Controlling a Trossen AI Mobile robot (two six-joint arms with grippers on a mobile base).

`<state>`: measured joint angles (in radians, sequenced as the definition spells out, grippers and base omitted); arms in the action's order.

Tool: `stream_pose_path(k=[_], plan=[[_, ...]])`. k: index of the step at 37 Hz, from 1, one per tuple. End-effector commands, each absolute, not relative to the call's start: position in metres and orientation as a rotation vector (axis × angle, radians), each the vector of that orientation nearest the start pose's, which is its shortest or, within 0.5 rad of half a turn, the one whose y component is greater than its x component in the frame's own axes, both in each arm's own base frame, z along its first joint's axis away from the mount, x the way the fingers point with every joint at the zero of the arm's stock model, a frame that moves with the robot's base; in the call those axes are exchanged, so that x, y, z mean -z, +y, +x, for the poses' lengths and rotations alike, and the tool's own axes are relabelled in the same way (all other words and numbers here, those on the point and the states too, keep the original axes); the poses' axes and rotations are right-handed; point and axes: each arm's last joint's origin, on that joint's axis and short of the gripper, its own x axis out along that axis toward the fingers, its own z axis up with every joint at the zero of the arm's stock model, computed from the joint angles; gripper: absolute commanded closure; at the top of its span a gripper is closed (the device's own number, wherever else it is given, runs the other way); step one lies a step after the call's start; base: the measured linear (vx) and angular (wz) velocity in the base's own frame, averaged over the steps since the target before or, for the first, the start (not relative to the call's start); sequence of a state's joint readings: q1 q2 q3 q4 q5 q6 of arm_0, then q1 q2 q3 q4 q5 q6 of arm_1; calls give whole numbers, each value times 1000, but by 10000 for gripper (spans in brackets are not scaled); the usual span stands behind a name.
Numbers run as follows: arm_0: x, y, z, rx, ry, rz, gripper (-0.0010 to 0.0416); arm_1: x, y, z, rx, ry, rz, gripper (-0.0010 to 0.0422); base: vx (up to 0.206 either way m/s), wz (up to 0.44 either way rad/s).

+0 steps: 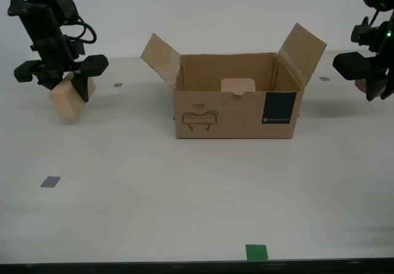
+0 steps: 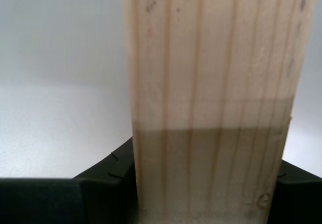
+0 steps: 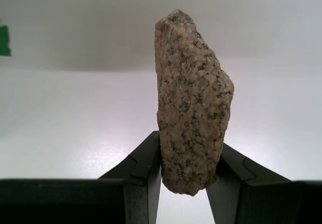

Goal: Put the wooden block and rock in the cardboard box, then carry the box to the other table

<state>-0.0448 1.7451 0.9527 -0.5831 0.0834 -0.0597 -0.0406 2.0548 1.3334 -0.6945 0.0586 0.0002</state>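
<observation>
The pale wooden block (image 1: 69, 100) is tilted, low by the tabletop at the exterior view's left, and my second gripper (image 1: 61, 80) is shut on it. In the second wrist view the wooden block (image 2: 211, 108) fills the space between the black fingers (image 2: 113, 168). At the exterior view's right, my first gripper (image 1: 369, 83) is shut on the rock (image 1: 362, 87). The speckled pinkish-brown rock (image 3: 193, 103) stands upright between the fingers (image 3: 146, 163). The cardboard box (image 1: 237, 111) stands open mid-table between the two arms, flaps up. The other table is out of view.
The smooth off-white table (image 1: 154, 194) carries grey tape squares (image 1: 50, 181) and a green tape mark (image 1: 257, 252) near its front edge. Another green mark (image 3: 4, 40) shows in the first wrist view. The box's side flaps (image 1: 303, 49) lean outward.
</observation>
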Motion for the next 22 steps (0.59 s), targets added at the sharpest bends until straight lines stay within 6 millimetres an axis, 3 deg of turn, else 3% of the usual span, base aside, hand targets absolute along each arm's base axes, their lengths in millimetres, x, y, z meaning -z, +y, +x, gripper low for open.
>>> stream_pose_path(k=[1,22], plan=[[-149,-15,296,70,1347,-80,407,-139,-18,380,92,1382,-16,413,0,0],[-235,-12,256,77,1104,-81,407,-240,-19,353,111,1100,-12,413,0,0]])
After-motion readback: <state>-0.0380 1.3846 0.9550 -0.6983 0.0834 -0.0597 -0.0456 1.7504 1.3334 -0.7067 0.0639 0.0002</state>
